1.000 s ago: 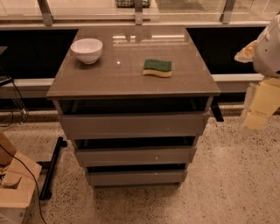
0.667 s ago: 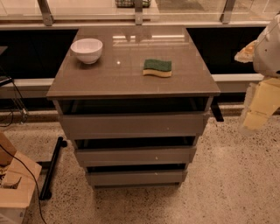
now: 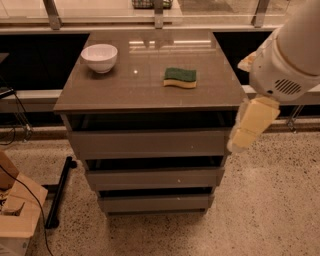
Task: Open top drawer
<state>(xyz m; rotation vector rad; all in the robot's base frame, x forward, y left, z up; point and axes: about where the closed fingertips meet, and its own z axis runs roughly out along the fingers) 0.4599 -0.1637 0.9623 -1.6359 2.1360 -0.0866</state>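
The top drawer (image 3: 150,144) is the widest grey-brown front, just under the cabinet's tabletop (image 3: 140,92). A dark gap shows above its front. Two narrower drawer fronts (image 3: 152,178) sit below it. My gripper (image 3: 236,144) hangs from the white arm (image 3: 290,60) at the right. Its cream-coloured body reaches down to the right end of the top drawer's front. Whether it touches the drawer I cannot tell.
A white bowl (image 3: 99,57) and a green-and-yellow sponge (image 3: 180,77) lie on the tabletop. A cardboard box (image 3: 17,215) and a black bar (image 3: 57,192) are on the speckled floor at the left. A low ledge with metal posts (image 3: 52,12) runs behind the cabinet.
My arm and gripper have moved left, from beside the cabinet to the right end of the top drawer's front. The drawers, bowl and sponge have not moved.
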